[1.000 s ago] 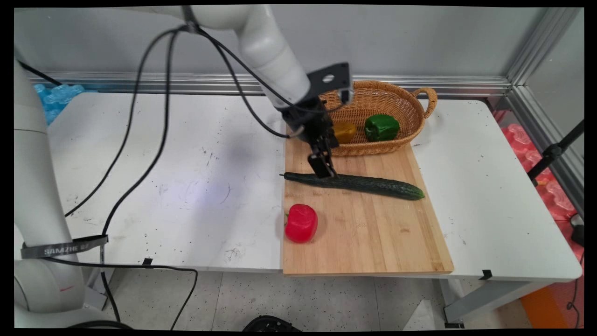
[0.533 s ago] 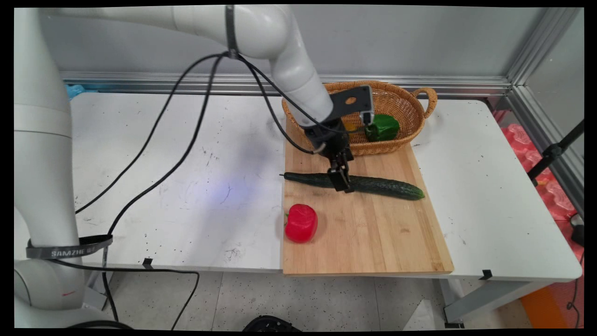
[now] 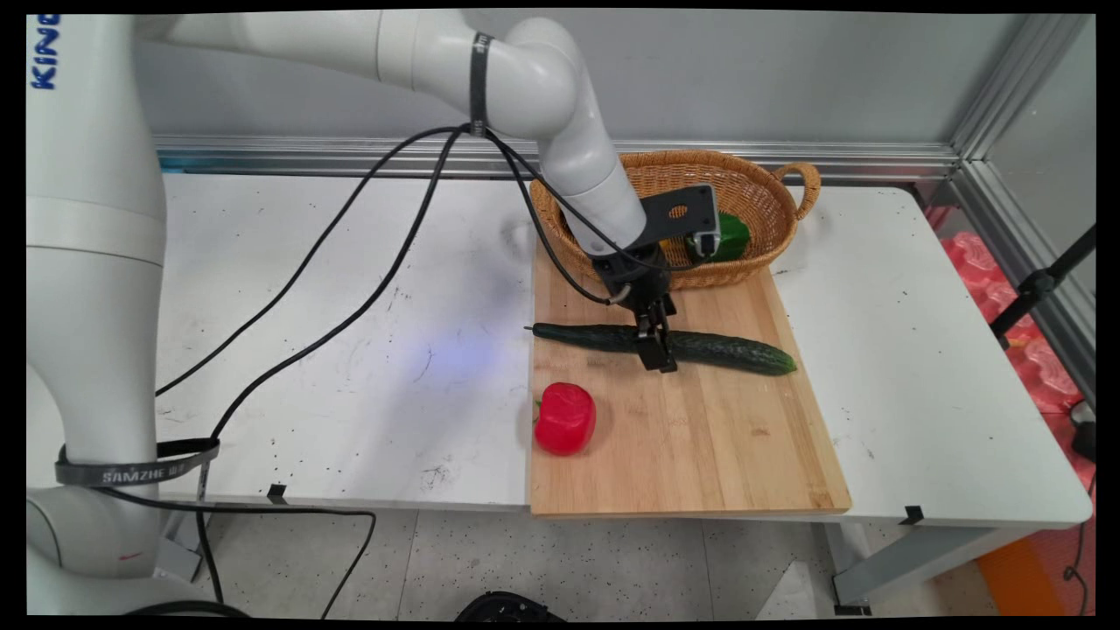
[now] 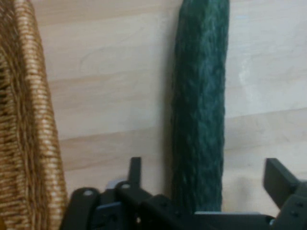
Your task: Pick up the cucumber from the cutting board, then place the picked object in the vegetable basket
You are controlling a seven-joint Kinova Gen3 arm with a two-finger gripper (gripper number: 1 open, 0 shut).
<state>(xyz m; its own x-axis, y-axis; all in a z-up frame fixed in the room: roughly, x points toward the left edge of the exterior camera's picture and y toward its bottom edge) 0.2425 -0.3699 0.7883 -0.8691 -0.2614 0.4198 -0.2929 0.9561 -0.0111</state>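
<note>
A long dark green cucumber lies across the wooden cutting board. My gripper is down at the cucumber's middle, open. In the hand view the cucumber runs up between the two spread fingers, with the gripper straddling it. I cannot tell whether the fingers touch it. A red bell pepper sits at the board's left edge, nearer the front.
A wicker basket stands at the board's far end with a green bell pepper inside; its woven wall fills the hand view's left side. Black cables hang from the arm over the table's left half.
The gripper has moved right along the cucumber, from near its stem end to its middle, and has come lower. The vegetables have not moved.
</note>
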